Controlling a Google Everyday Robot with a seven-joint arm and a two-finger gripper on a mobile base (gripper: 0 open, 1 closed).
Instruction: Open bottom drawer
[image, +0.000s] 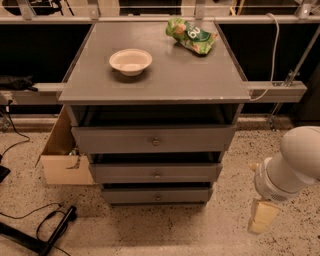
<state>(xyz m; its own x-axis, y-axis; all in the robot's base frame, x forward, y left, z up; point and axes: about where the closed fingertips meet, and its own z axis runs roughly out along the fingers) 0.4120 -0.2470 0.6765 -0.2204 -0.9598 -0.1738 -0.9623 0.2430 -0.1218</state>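
The grey cabinet has three drawer fronts. The bottom drawer (157, 195) is the lowest and narrowest front, with a small round metal knob (157, 197) at its centre, and it looks pushed in. The mid-sized front (156, 173) and the widest top front (153, 140) stand above it. My gripper (262, 217) hangs at the lower right below the white arm (292, 162), to the right of the bottom drawer, near the floor and apart from the cabinet.
On the cabinet top (160, 80) sit a white bowl (130, 61) and a green snack bag (192, 34). An open cardboard box (63, 155) stands at the cabinet's left. Black cables and a stand leg (45, 235) lie on the speckled floor at the lower left.
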